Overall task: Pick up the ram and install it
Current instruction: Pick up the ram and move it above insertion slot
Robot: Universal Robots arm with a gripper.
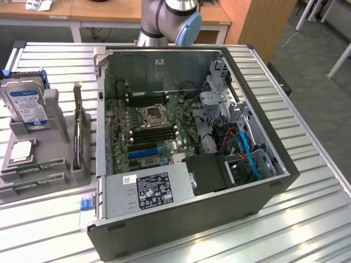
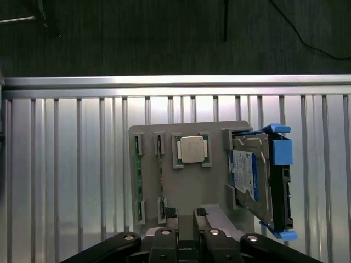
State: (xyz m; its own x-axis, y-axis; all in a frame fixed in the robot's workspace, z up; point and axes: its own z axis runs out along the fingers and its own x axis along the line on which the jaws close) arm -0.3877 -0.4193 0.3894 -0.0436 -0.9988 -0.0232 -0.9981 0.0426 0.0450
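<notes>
Wrist view: I read the tool (image 2: pixel 186 212) as open, fingers apart with nothing between them, hovering at the edge of the grey holder (image 2: pixel 186 183). The ram (image 2: pixel 138 175) lies in a holder slot, with a 2nd green stick (image 2: pixel 160 175) just beside it, nearer the tool. The processor (image 2: pixel 192 149) and hard drive (image 2: pixel 249 175) sit in the same holder on the desk (image 2: pixel 82 164). Exterior view gives me the arm (image 1: pixel 164 16) behind the open PC case (image 1: pixel 181 230), its motherboard (image 1: pixel 181 101) exposed, and the holder on the exterior view's left.

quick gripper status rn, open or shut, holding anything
gripper: open, holding nothing, over the grey parts tray; the ram lies in the tray.
</notes>
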